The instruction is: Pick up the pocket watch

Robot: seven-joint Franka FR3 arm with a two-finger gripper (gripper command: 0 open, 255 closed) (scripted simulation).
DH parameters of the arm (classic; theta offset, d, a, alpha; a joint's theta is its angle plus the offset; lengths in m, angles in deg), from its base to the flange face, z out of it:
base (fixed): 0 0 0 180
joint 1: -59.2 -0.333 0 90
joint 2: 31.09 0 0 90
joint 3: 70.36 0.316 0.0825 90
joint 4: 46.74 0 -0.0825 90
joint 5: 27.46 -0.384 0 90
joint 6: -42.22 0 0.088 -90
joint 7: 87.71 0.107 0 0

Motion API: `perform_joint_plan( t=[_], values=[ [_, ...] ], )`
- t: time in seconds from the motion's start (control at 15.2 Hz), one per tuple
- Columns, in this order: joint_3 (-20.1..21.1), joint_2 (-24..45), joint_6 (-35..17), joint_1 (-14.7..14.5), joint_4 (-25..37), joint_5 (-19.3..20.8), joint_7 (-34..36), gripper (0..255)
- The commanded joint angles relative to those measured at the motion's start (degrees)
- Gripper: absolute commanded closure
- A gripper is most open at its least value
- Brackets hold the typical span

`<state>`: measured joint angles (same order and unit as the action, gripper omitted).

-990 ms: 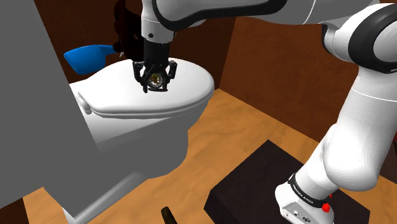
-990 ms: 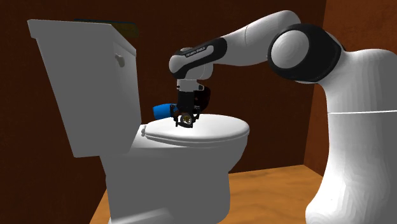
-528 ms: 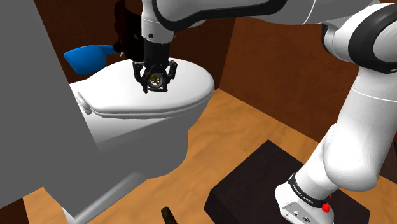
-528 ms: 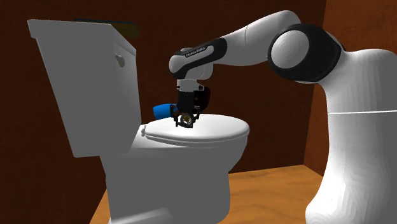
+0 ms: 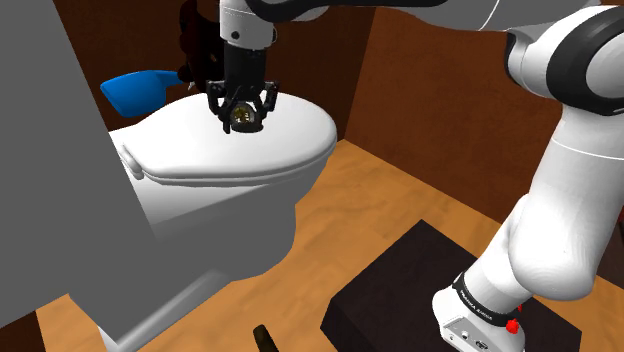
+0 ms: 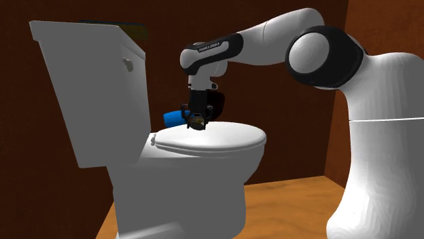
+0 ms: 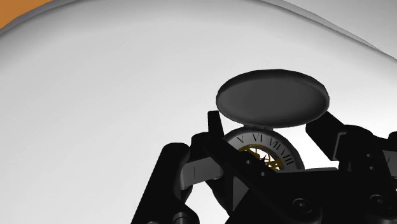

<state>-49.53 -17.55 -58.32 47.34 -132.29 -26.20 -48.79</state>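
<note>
Tool: the black tool (image 5: 241, 113) points straight down over the toilet lid (image 5: 295, 145), its fingers closed partway round the watch (image 5: 239, 121) and clasping it from both sides.
Watch: it is a round pocket watch with a dark case, held between the fingers. In the wrist view the watch (image 7: 262, 151) shows a pale ring of Roman numerals and gold works at the centre, and its dark oval cover stands open beyond the dial.
Watch place: it sits over the closed lid, about midway along it and toward the side edge nearest the blue thing (image 5: 134, 91). In the second exterior view the watch (image 6: 198, 123) is at the level of the lid's (image 6: 231, 139) top. Whether it touches the lid cannot be told.
Fingers: in the wrist view one finger (image 7: 170, 181) lies on each side of the case, tight against it, with the tool (image 7: 264, 175) set low over the plain white lid (image 7: 95, 95).
Toilet: it is white, with the lid shut and the grey-white tank (image 6: 88, 95) rising at the hinge end.
Blue thing: it lies just past the lid's far side edge, behind the tool (image 6: 196, 120) in the second exterior view, and what it is cannot be made out.
Stand: the dark box (image 5: 395, 290) sits on the orange wood floor (image 5: 380, 195), beside the toilet bowl.
Walls: they are dark brown.
</note>
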Motion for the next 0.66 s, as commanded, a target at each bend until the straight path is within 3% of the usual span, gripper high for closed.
perform_joint_plan(
  t=[0.0, 0.59],
  values=[
    [0.03, 0.11, 1.65, -0.07, 1.73, 0.04, 0.05, 255],
    [0.16, 1.36, 7.7, -0.63, 8.99, 0.52, 0.5, 255]
  ],
)
